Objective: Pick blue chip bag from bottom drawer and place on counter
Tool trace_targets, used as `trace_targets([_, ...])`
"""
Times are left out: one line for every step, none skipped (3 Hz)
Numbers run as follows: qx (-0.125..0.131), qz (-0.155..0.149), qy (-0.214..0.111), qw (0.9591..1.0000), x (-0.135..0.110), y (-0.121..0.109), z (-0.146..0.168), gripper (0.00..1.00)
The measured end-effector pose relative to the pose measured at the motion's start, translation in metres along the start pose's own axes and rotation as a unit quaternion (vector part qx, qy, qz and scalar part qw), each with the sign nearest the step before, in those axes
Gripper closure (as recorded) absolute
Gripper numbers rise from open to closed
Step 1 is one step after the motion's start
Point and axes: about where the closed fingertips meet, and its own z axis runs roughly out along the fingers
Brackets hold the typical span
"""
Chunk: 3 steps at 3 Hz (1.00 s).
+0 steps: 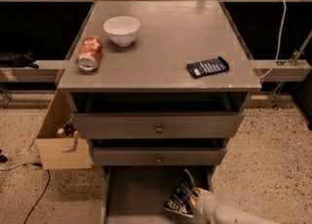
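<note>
From my seat the gripper (192,199) sits low at the near right, inside the bottom drawer (136,189). It is clamped on the right edge of the blue chip bag (179,196). The foil covers the tips themselves, so I only see the bag standing tilted on edge against the wrist. The white arm (229,214) runs off the near edge, as does the drawer's front.

The bag's top corner is just below the middle drawer (158,156), close to the drawer's right wall. Bare grey floor lies to its left.

On the counter (170,28), a white bowl (122,29) and a tipped can (89,53) sit far left. A flat blue packet (207,66) lies near the right edge, with open surface between them. A cardboard box (58,142) stands left of the cabinet, its contents hard to make out.
</note>
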Motion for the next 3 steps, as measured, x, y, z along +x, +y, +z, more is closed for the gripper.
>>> trace_targets([0.010, 0.012, 0.005, 0.9999, 0.014, -0.007, -0.010, 1.00])
trace_targets([0.010, 0.012, 0.005, 0.9999, 0.014, -0.007, -0.010, 1.00])
trace_targets([0.036, 0.014, 0.002, 0.9993, 0.015, -0.018, -0.035, 1.00])
